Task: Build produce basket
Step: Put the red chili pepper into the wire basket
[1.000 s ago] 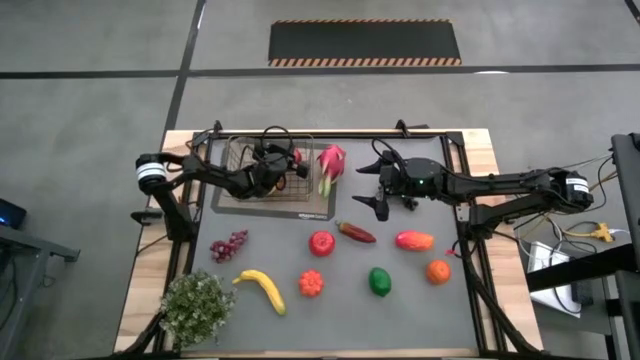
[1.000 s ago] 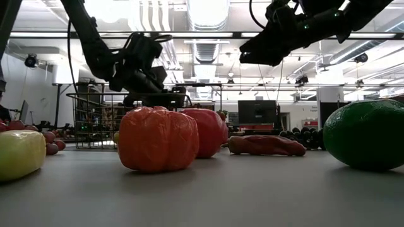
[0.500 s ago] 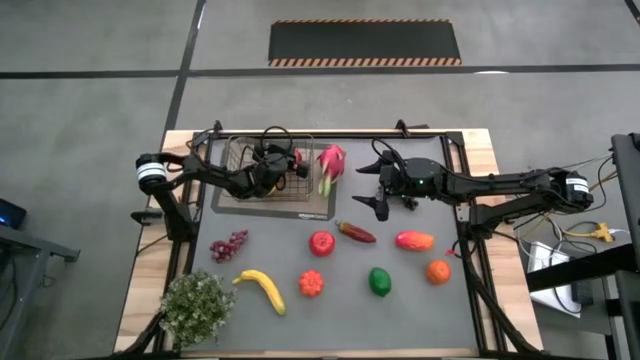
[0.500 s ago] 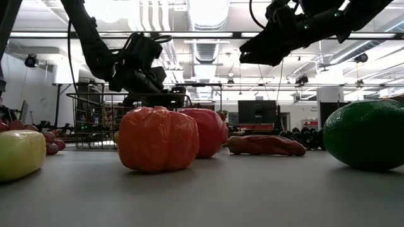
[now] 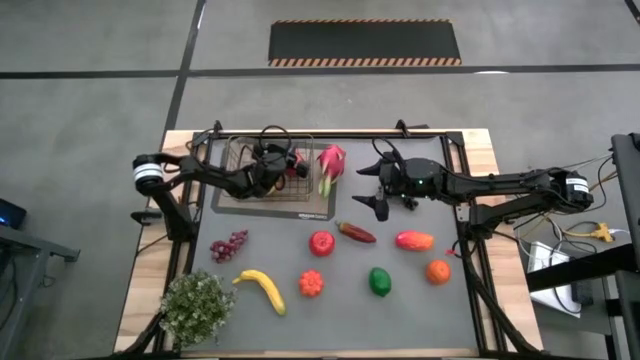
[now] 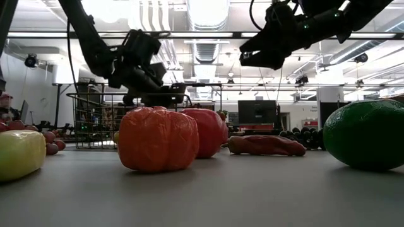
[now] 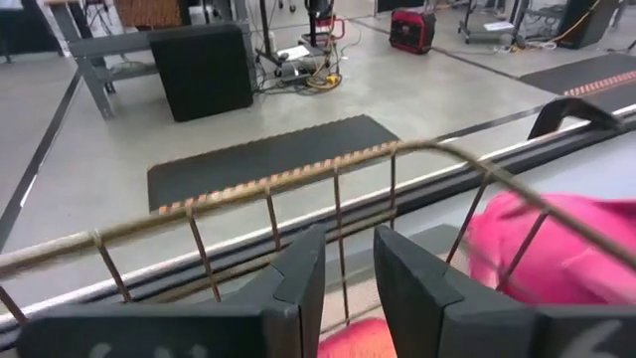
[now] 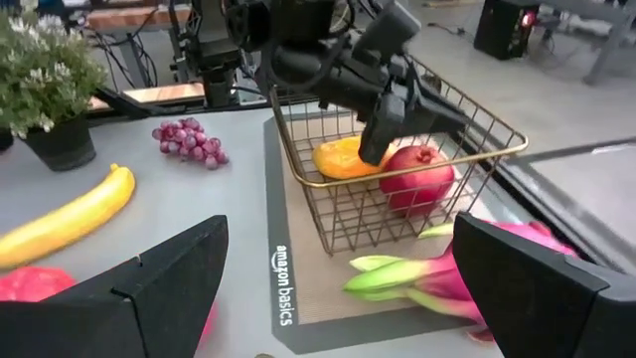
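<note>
Left gripper (image 8: 393, 109) hovering inside basket (image 8: 477, 124) above pomegranate (image 8: 417, 177), fingers slightly parted, holding nothing. Right gripper (image 5: 378, 190) waiting beside dragon fruit (image 5: 330, 165), fingers spread wide.

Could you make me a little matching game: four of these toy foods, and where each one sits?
Things:
1. pomegranate
2. dragon fruit
3. banana
4. orange

Places:
A. beside the potted plant
B. inside the basket
C. near the table's right edge
D. on the mat, just outside the basket

Pairs: 1-B, 2-D, 3-A, 4-C
</note>
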`<action>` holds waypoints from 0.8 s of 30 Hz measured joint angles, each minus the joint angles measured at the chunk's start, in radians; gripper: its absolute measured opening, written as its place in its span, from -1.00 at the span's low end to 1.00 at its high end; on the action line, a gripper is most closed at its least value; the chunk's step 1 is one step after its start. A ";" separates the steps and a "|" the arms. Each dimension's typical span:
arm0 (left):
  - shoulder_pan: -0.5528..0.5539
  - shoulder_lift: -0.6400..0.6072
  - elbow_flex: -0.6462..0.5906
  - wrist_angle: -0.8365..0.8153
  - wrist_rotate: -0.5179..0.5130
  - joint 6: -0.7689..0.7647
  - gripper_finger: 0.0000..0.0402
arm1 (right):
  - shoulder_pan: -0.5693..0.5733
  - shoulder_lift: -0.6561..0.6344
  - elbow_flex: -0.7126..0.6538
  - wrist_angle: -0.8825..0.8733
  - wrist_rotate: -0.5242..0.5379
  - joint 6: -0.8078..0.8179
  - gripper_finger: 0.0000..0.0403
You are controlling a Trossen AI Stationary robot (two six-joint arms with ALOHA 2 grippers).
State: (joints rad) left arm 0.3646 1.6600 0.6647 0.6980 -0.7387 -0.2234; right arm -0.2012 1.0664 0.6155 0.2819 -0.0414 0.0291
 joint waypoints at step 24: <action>-0.097 -0.328 -0.017 -0.004 0.000 0.290 -0.63 | 0.053 0.000 -0.026 -0.116 0.167 0.382 0.84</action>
State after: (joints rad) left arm 0.2676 1.3324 0.6479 0.6942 -0.7383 0.0666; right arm -0.1483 1.0668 0.5896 0.1655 0.1260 0.4109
